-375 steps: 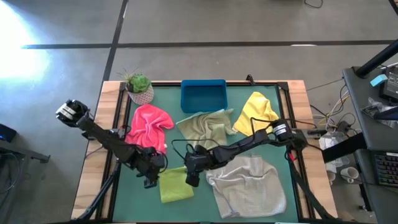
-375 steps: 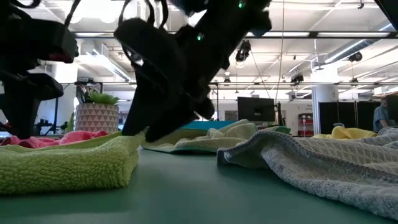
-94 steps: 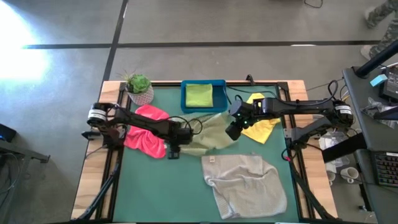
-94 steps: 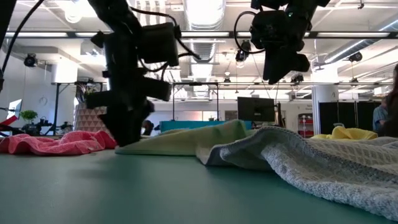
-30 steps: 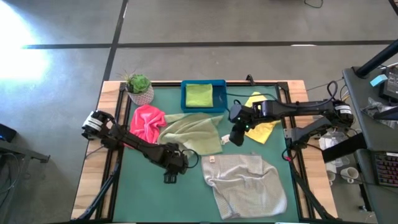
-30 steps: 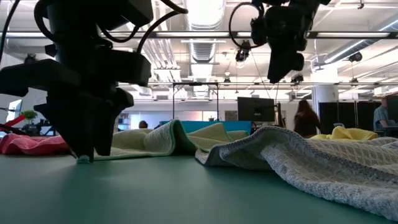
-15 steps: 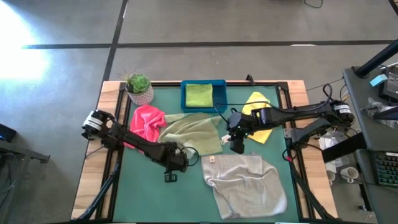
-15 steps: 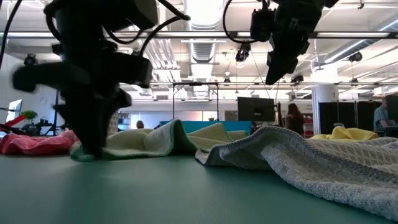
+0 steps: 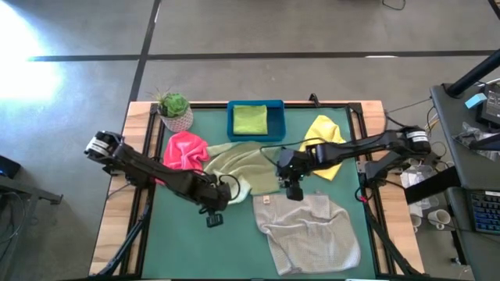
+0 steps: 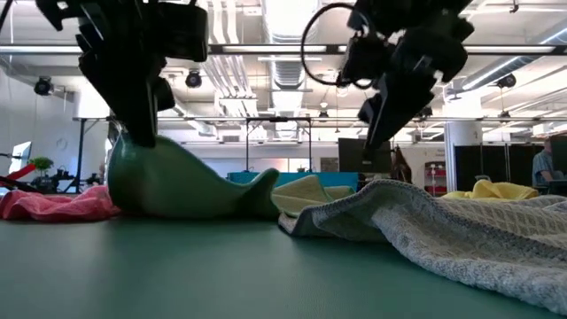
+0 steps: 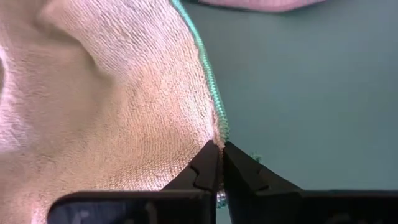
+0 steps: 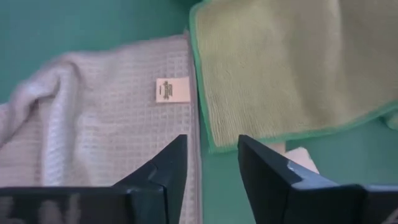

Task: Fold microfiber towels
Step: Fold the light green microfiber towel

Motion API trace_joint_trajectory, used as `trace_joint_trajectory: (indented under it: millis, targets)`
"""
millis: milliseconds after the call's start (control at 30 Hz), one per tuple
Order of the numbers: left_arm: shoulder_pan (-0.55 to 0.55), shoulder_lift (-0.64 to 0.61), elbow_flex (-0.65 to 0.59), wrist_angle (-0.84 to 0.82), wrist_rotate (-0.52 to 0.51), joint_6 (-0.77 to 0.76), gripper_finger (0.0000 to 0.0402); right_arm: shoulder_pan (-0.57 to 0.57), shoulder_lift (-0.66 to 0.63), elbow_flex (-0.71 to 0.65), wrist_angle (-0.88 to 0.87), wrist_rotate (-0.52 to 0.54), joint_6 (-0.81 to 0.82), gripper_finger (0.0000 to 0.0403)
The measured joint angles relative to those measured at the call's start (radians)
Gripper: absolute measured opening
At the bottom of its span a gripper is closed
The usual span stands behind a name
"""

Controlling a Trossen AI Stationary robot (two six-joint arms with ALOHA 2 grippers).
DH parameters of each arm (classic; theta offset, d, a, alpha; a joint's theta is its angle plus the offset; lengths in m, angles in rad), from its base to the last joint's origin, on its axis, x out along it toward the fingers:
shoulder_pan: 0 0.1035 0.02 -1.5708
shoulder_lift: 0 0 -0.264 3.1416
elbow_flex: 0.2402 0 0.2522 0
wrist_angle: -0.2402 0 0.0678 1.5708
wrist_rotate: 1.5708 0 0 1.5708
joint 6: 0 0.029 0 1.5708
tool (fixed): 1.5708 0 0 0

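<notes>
The olive green towel (image 9: 248,165) lies mid-table, its near left corner raised; in the low view it rises in a peak (image 10: 168,186) under my left gripper (image 9: 212,211), which is shut on it. My right gripper (image 12: 211,163) hovers open over the seam between the olive towel's near right corner (image 12: 280,81) and the light grey towel (image 9: 308,234), touching neither. The pink towel (image 9: 183,151) lies crumpled at the left and the yellow towel (image 9: 328,144) at the right. A folded lime green towel (image 9: 250,119) rests in the blue tray (image 9: 234,125). My left gripper pinches the olive towel's green-stitched hem (image 11: 217,134) at its near left corner between the two fingertips (image 11: 205,165). The fingers slant steeply down from above. That corner is lifted off the table and the cloth hangs down from it, while the far part stays on the mat.
A potted plant (image 9: 173,109) stands at the far left corner. The grey towel fills the near right of the mat, rumpled and with a white label (image 12: 166,90) facing up. Bare green mat (image 9: 180,242) lies at the near left.
My left gripper has taken hold of the olive towel's near left corner and risen, pulling that corner up into a peak while the rest stays on the mat. My right gripper has moved over the olive towel's near right corner.
</notes>
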Motion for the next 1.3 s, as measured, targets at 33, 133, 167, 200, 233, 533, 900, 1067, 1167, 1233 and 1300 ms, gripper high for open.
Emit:
trace_joint_trajectory:
  millis: [33,133,167,200,233,533,900,1067,1167,1233,1300]
  targets:
    - [0.000,-0.008,0.000,-0.005,0.000,0.000,0.0000,0.000,0.021,0.003,-0.002,-0.001,-0.008,0.0142]
    - [0.000,-0.020,0.000,-0.033,0.003,-0.002,0.0000,0.001,0.080,0.019,-0.001,0.001,-0.054,0.0159]
    - [0.000,-0.024,0.000,-0.038,0.004,-0.002,0.0000,0.003,0.097,0.024,-0.001,0.002,-0.079,0.0163]
    - [0.000,-0.027,0.000,-0.045,0.004,-0.002,0.0000,0.005,0.114,0.029,0.003,0.002,-0.104,0.0167]
    - [0.000,-0.030,0.000,-0.051,0.004,-0.002,0.0000,0.006,0.129,0.032,0.014,0.002,-0.126,0.0170]
    - [0.000,-0.027,-0.005,-0.050,0.009,0.001,0.0000,0.005,0.260,0.057,0.020,0.028,-0.175,0.0174]
    - [0.013,-0.027,-0.008,-0.050,-0.042,0.010,0.0000,0.006,0.301,0.064,0.022,0.079,-0.098,0.0082]
    - [0.017,-0.030,-0.008,-0.055,-0.043,0.011,0.0000,0.010,0.250,0.059,0.002,0.093,-0.006,0.0015]
    - [0.017,-0.030,0.002,-0.102,-0.044,0.009,0.0000,0.018,0.187,0.056,-0.006,0.111,0.093,0.0010]
    - [0.017,-0.031,0.016,-0.132,-0.046,0.009,0.0000,0.035,0.131,0.058,-0.016,0.103,0.162,0.0010]
    - [0.017,-0.040,0.033,-0.183,-0.049,0.014,0.0000,0.056,0.076,0.058,-0.029,0.096,0.230,0.0009]
